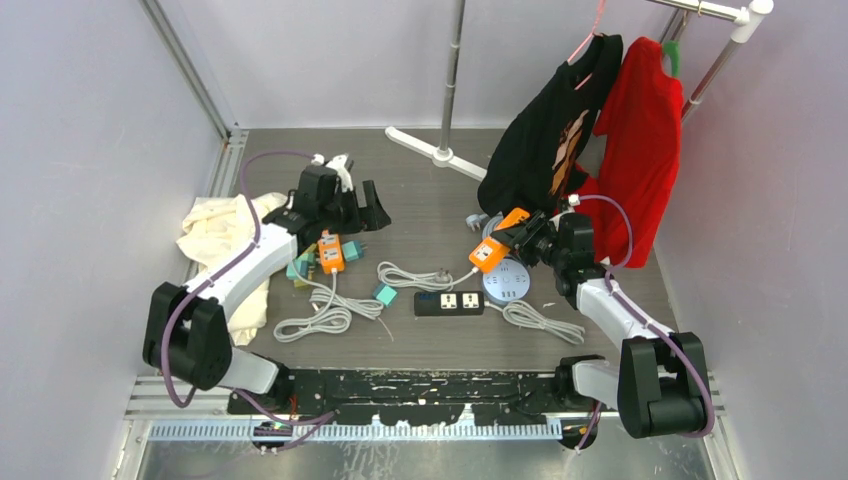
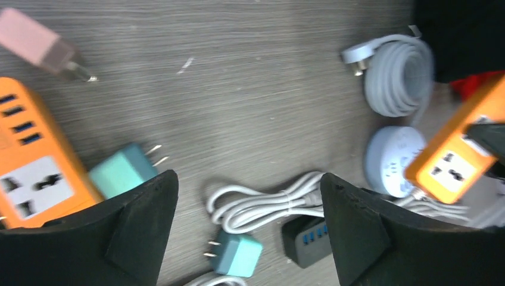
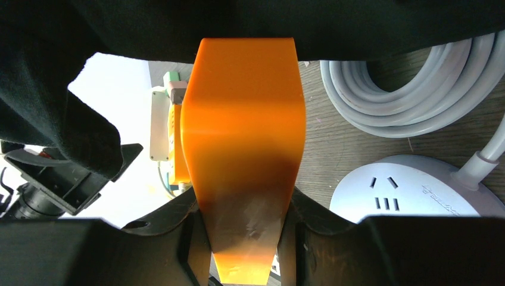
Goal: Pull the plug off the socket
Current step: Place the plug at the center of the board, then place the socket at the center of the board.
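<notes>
Grey wood-grain tabletop (image 1: 420, 195), boxy orange socket (image 1: 489, 253), coiled white cable (image 1: 312, 322).

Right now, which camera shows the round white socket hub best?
The right wrist camera: the round white socket hub is close, its slots sharp. The top camera shows it small, partly behind the orange power strip. The left wrist camera shows it blurry, partly covered.

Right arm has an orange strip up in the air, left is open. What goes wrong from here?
1. The right jaws clamp the lifted orange power strip close by the hanging black shirt; moving up or back may snag the fabric.
2. The left jaws stand open near a teal plug lying close beside the other orange strip, prongs showing; closing there might catch the strip too.
</notes>
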Robot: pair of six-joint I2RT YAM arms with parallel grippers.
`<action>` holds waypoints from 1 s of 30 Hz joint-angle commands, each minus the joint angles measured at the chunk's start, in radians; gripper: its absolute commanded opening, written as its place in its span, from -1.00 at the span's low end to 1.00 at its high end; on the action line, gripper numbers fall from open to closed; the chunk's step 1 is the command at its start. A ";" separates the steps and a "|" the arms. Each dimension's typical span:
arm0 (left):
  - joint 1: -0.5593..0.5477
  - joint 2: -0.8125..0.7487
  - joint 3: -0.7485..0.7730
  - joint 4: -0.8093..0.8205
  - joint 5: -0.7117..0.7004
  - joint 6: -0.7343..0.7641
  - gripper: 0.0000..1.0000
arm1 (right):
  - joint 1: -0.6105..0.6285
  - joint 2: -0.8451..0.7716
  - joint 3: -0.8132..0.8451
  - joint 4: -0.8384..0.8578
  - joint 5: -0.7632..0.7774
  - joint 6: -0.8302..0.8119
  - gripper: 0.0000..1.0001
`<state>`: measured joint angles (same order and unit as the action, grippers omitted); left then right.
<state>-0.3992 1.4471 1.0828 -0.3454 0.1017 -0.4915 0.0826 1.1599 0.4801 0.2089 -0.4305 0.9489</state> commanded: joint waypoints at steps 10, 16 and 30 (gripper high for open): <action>0.009 0.066 -0.238 0.843 0.534 -0.368 0.93 | -0.005 -0.029 0.009 0.069 -0.004 0.014 -0.97; -0.165 0.144 -0.169 0.834 0.440 -0.306 0.94 | -0.004 -0.029 0.008 0.070 -0.005 0.014 -0.97; -0.448 0.306 0.103 0.513 0.193 -0.036 0.77 | -0.009 -0.035 0.005 0.069 -0.004 0.014 -0.97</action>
<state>-0.8169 1.7042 1.1000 0.2562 0.3481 -0.6067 0.0807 1.1595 0.4778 0.2089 -0.4309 0.9527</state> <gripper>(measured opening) 0.917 0.420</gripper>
